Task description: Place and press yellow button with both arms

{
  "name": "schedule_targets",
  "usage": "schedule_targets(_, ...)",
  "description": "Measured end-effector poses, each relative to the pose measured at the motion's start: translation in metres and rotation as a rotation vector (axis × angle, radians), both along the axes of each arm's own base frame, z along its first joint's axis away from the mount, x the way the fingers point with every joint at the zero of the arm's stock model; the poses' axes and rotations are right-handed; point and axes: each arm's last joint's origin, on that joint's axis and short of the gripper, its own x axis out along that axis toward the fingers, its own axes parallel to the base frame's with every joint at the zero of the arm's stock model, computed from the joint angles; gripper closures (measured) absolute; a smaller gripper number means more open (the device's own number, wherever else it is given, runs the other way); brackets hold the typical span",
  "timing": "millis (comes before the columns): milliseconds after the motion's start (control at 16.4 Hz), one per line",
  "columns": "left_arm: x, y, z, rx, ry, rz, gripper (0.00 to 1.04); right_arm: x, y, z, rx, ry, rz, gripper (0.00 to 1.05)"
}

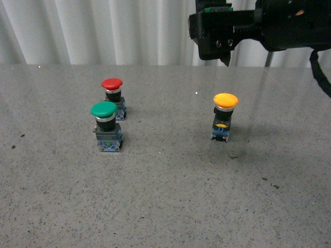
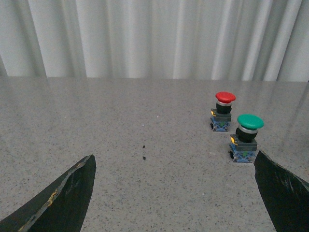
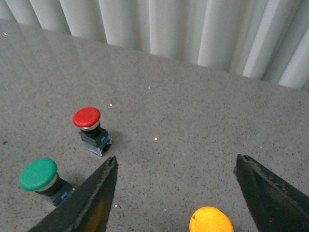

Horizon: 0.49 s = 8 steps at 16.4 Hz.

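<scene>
Beneath wide-spread right claw, yellow button upright (neck mark unreadable)

The right wrist view's edge is cutting off the yellow button below its cap. The right arm is extending past the front view's edge.

Three push buttons stand upright on a speckled grey table.
In the front view the yellow button stands alone toward the right, well apart from the other two. The green button and the red button stand near each other at the left, the red one farther back. A few small dark specks mark the surface.
</scene>
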Motion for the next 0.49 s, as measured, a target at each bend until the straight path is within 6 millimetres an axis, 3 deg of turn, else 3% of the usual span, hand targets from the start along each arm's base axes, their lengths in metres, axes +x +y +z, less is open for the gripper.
schedule_targets(305,0.000,0.000,0.000,0.000,0.000,0.000,0.07,0.016,0.004,-0.031,-0.123,0.116,-0.014,0.84)
schedule_targets(427,0.000,0.000,0.000,0.000,0.000,0.000,0.07,0.017,0.002,-0.032,-0.139,0.130,-0.020,1.03)
schedule_targets(489,0.000,0.000,0.000,0.000,0.000,0.000,0.07,0.018,0.000,-0.030,-0.151,0.134,-0.025,1.03)
